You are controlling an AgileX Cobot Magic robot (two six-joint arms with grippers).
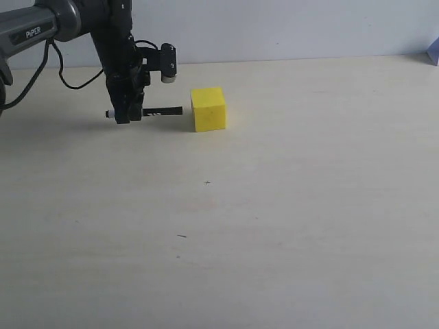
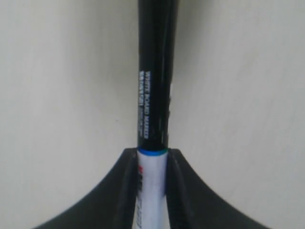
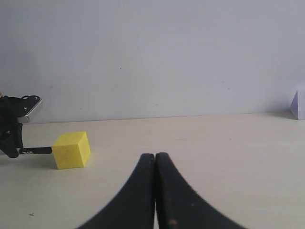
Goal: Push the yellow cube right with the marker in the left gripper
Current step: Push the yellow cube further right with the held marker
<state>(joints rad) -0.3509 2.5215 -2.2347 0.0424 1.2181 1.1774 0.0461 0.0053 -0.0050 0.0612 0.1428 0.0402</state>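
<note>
The yellow cube (image 1: 208,108) sits on the pale table, just left of centre; it also shows in the right wrist view as the yellow cube (image 3: 72,149). My left gripper (image 1: 124,116) is shut on the marker (image 1: 162,111), which lies level with its black cap pointing at the cube's left face, a small gap between them. Close up, the marker (image 2: 155,109) runs from the jaws, white barrel clamped, black cap ahead. My right gripper (image 3: 155,156) is shut on nothing, above bare table to the cube's right.
A loose black cable (image 1: 51,62) hangs from the left arm. A pale bluish object (image 1: 433,51) sits at the far right table edge, also visible as the bluish object (image 3: 298,103). A wall stands behind the table.
</note>
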